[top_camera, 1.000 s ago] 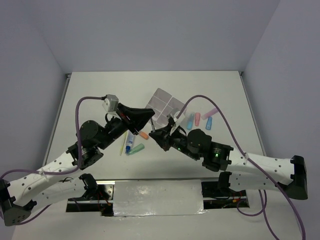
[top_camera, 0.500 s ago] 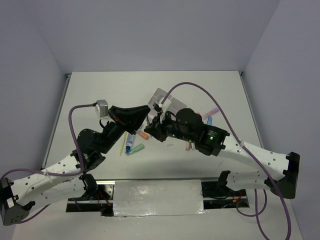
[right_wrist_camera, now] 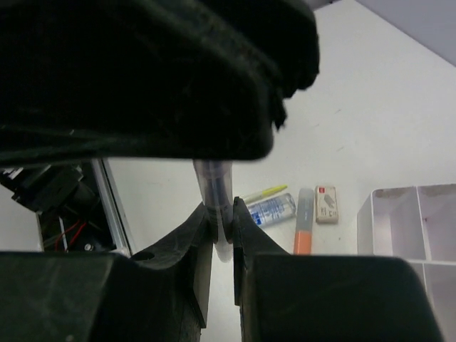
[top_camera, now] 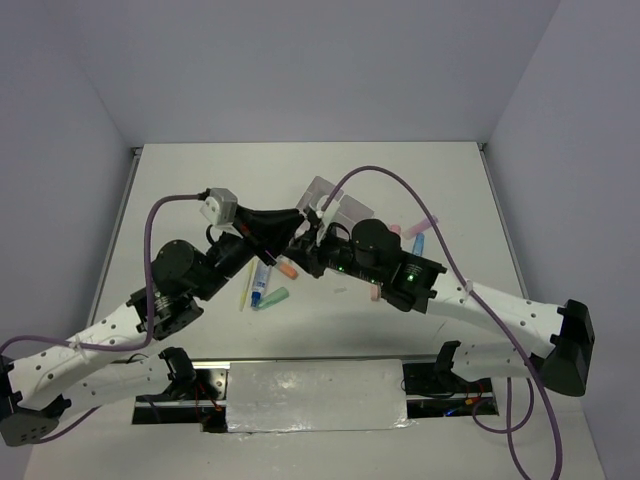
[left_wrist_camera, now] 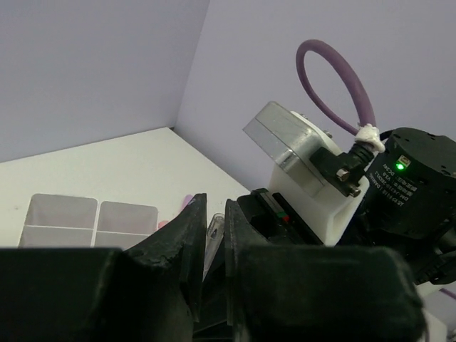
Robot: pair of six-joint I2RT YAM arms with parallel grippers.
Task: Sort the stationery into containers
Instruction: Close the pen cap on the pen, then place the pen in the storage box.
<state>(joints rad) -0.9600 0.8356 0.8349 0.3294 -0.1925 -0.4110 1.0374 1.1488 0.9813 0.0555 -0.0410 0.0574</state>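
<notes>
My left gripper [top_camera: 297, 227] and right gripper [top_camera: 304, 246] meet tip to tip above the table's middle. A thin clear pen [right_wrist_camera: 216, 189] runs between them. The right jaws are shut on its lower end, and its upper part [left_wrist_camera: 213, 237] sits between the left jaws, which are shut on it. The white four-compartment container [top_camera: 322, 188] stands just behind the grippers, partly hidden, and shows as container [left_wrist_camera: 85, 221] and container [right_wrist_camera: 417, 214]. An orange highlighter [top_camera: 287, 268], a blue-capped tube [top_camera: 262, 283], a green highlighter [top_camera: 273, 297] and a yellow pen [top_camera: 245, 291] lie below the left gripper.
An eraser [right_wrist_camera: 327, 204] lies beside the orange highlighter [right_wrist_camera: 303, 231] and tube [right_wrist_camera: 274, 208]. A blue highlighter [top_camera: 417, 243], a pink pen [top_camera: 424, 225] and a small pink item [top_camera: 375, 292] lie right of the container, partly under the right arm.
The right arm has swung left and away from the table's near edge, bringing its gripper up against the left gripper's tip. The left gripper shifted only slightly.
</notes>
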